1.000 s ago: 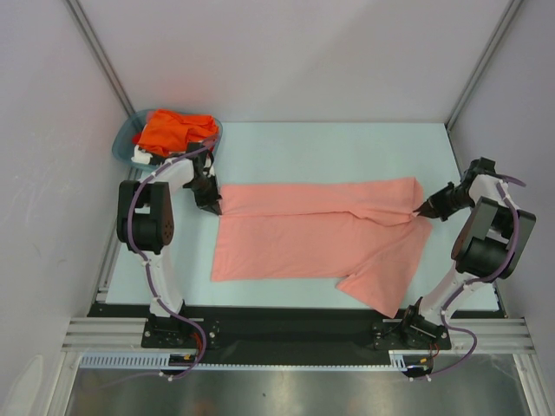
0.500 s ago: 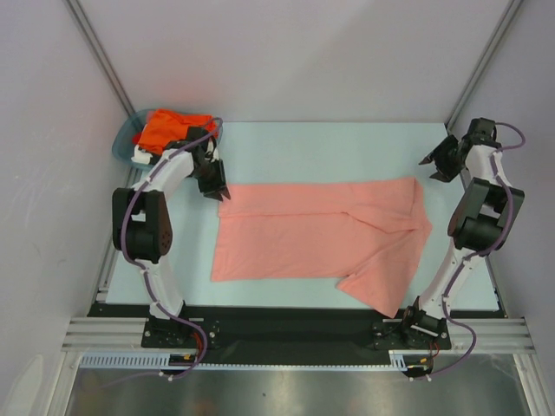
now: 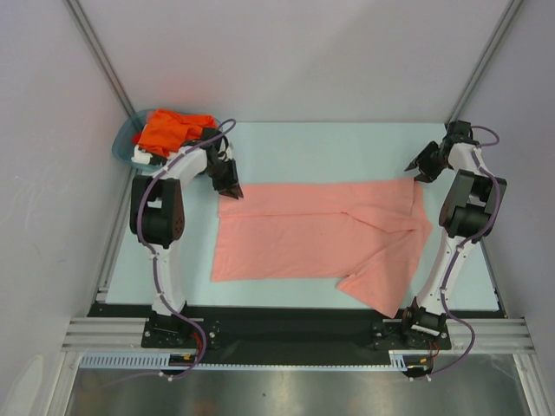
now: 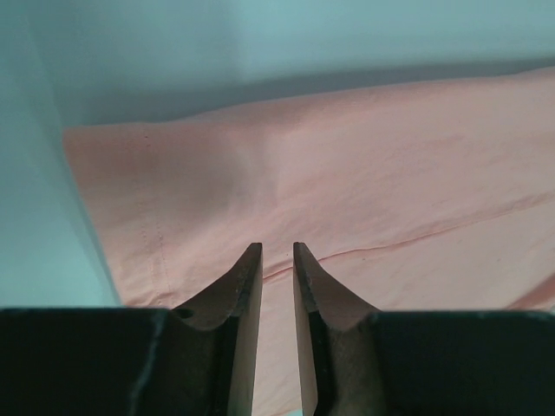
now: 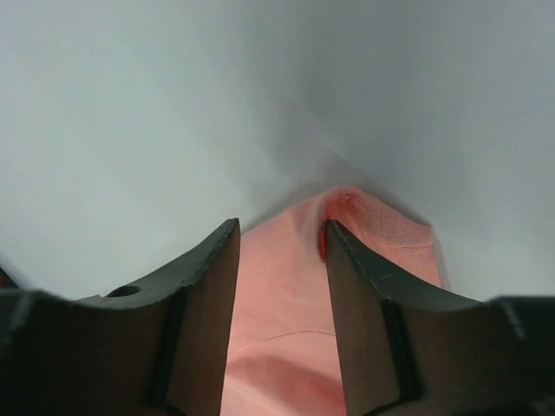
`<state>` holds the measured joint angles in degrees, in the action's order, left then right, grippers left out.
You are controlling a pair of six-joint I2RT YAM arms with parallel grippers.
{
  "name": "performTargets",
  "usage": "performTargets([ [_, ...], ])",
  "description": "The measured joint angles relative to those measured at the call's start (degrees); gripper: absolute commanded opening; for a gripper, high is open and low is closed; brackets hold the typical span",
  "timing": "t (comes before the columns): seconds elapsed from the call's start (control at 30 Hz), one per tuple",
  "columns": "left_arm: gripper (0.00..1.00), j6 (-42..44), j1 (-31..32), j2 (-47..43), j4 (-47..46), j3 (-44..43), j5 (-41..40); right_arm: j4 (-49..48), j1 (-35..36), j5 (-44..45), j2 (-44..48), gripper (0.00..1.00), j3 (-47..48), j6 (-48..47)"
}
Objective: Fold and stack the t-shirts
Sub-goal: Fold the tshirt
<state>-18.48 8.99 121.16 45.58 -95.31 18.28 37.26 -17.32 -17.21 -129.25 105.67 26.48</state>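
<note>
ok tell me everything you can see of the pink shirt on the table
The salmon-pink t-shirt is plain, thin soft cloth, lying flat and sideways on the pale table, stitched hem left, one sleeve poking out near right. A fold crease runs along it. The left gripper and right gripper hang over its far corners, fingers apart, neither holding it.

Robot lab cell; white panel walls (image 3: 286, 61); aluminium rail (image 3: 295, 333); pale-blue table (image 3: 329, 152)
</note>
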Motion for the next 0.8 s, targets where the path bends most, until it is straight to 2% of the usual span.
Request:
performTargets([
  [0.17,0.23,0.0,0.4,1.2,-0.1,-0.8,0.2,0.0,-0.4,0.8,-1.1,0.34,0.2,0.3],
  [0.3,0.22,-0.1,0.4,2.9,-0.2,-1.7,-0.2,-0.3,-1.0,1.8,-2.0,0.00,0.2,0.4],
  [0.53,0.21,-0.5,0.3,5.6,-0.3,-2.6,-1.9,-3.7,-2.6,0.2,-4.1,0.00,0.5,1.6],
  [0.8,0.21,-1.6,0.5,7.5,0.9,-5.7,-2.7,-12.9,-2.8,-2.3,-7.2,0.00,2.2,4.3],
])
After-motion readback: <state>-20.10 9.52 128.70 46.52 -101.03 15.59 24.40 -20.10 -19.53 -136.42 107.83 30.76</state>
